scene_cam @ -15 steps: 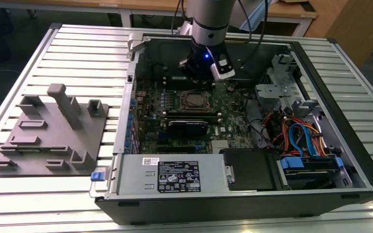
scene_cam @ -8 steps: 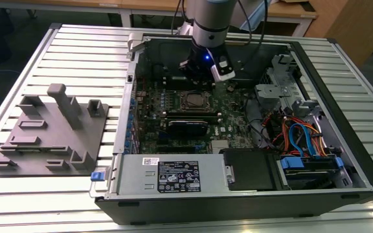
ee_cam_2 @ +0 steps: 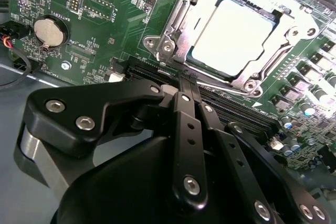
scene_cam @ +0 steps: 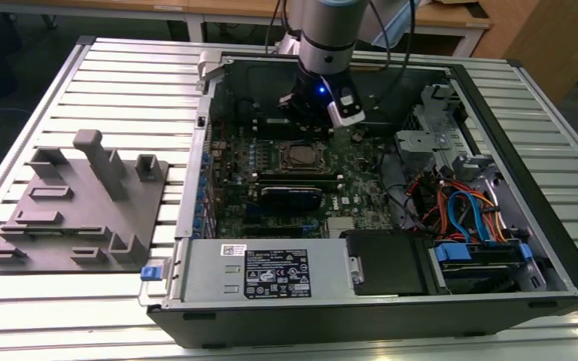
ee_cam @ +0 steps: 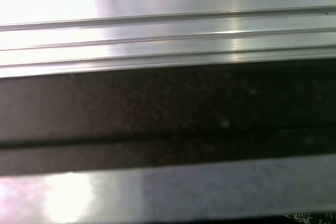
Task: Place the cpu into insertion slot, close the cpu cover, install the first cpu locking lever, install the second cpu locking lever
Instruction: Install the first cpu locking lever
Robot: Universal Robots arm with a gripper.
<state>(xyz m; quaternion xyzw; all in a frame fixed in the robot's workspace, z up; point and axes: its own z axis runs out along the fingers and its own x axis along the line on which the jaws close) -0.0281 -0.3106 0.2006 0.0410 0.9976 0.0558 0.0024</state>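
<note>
In the second wrist view the cpu lies flat in the insertion slot, and the cpu cover is down around it, its window framing the pale top. The hand hovers near the socket's back edge in the exterior view with its fingers together and empty, probably to push a locking part.

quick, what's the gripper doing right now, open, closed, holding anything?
Gripper: fingers shut together, holding nothing, poised just short of the chip, which sits in its socket under the metal cover.
</note>
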